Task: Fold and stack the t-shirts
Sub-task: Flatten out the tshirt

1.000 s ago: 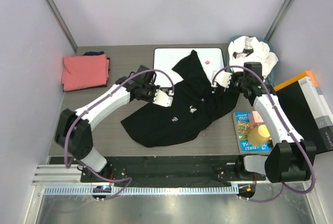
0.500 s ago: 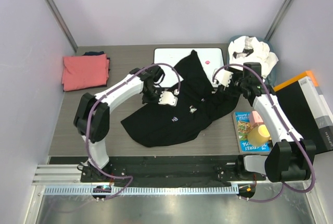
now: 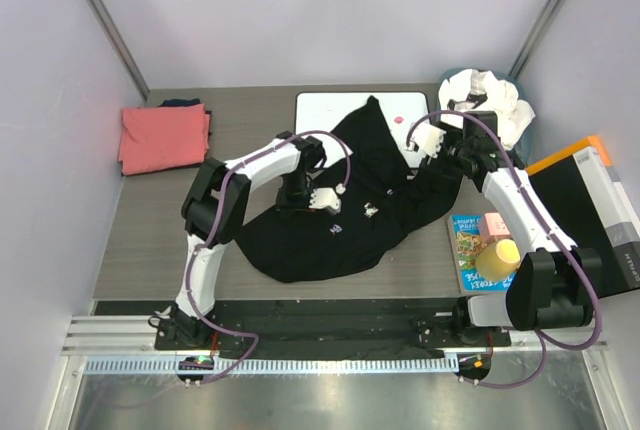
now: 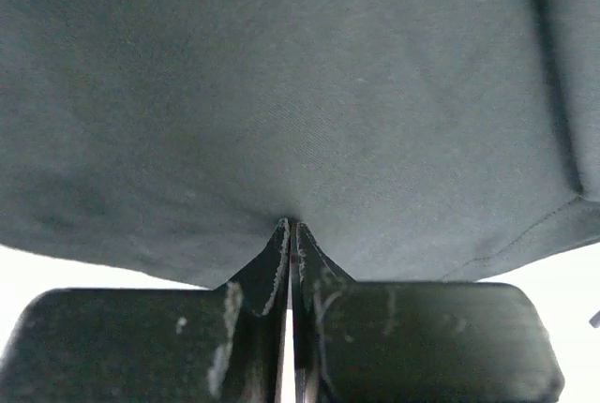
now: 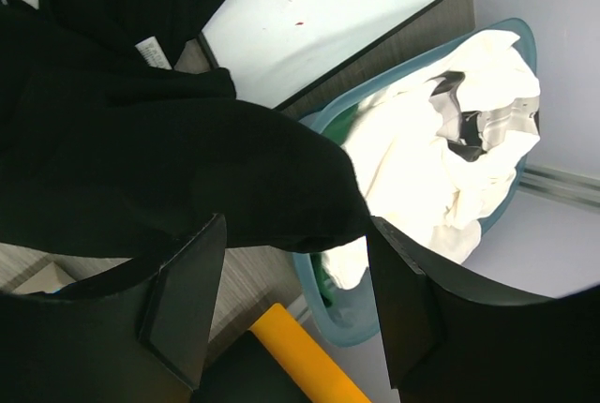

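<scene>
The black t-shirt (image 3: pixel 340 210) lies spread and rumpled at the table's middle, its upper part over the white board (image 3: pixel 330 110). My left gripper (image 3: pixel 325 200) is at the shirt's left edge. In the left wrist view it (image 4: pixel 291 227) is shut, pinching black cloth (image 4: pixel 281 84) at its tips. My right gripper (image 3: pixel 418 145) is at the shirt's right edge. In the right wrist view it (image 5: pixel 298 225) is open, jaws wide, with a fold of the black shirt (image 5: pixel 141 141) lying between the tips. A folded coral-pink t-shirt (image 3: pixel 163 137) lies far left. White t-shirts (image 3: pixel 485 100) fill a basket.
The teal basket (image 5: pixel 323 291) stands at the back right, next to the board (image 5: pixel 328 19). A colourful book (image 3: pixel 470 240) with a yellow cup (image 3: pixel 497 258) and a pink block (image 3: pixel 492 222) lies front right. A black-and-orange box (image 3: pixel 590 200) lies against the right wall.
The left arm's elbow has swung in toward the middle and its gripper has lowered onto the shirt. The right gripper has stayed nearly in place.
</scene>
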{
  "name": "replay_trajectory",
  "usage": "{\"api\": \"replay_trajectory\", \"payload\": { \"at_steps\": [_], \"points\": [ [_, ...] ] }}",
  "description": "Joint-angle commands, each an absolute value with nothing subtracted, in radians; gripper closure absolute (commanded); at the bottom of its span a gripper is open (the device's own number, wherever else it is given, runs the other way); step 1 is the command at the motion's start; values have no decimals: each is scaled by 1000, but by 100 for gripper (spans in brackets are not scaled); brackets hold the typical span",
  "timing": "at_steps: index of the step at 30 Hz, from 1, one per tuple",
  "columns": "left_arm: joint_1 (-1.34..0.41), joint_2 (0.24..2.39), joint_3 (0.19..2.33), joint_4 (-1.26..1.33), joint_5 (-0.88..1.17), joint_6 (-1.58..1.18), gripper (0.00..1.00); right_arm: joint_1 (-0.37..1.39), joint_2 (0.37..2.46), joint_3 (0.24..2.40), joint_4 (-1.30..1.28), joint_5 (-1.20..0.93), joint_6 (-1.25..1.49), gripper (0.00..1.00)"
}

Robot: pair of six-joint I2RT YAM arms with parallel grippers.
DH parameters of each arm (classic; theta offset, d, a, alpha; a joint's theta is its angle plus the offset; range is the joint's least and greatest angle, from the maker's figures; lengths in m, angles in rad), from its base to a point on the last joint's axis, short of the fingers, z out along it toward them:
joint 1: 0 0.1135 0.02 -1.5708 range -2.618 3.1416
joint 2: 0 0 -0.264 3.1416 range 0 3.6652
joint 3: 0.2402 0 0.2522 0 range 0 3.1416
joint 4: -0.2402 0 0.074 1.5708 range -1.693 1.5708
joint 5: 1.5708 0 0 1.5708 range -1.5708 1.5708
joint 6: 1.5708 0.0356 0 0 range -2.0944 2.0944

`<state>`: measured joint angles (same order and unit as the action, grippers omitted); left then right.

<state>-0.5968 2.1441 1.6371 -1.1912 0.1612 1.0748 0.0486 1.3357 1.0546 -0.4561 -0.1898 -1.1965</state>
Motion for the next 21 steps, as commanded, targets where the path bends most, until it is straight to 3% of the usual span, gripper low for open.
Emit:
{"api": "replay_trajectory", "payload": {
  "at_steps": [1, 21],
  "points": [
    [-592, 2184, 1684, -1243, 71, 1017, 100, 54, 1365, 1147, -407, -173, -1172, 34],
    [-557, 2293, 1663, -954, -475, 888, 100, 52, 1368, 1190, -278, -170, -1163, 34]
  ]
}}
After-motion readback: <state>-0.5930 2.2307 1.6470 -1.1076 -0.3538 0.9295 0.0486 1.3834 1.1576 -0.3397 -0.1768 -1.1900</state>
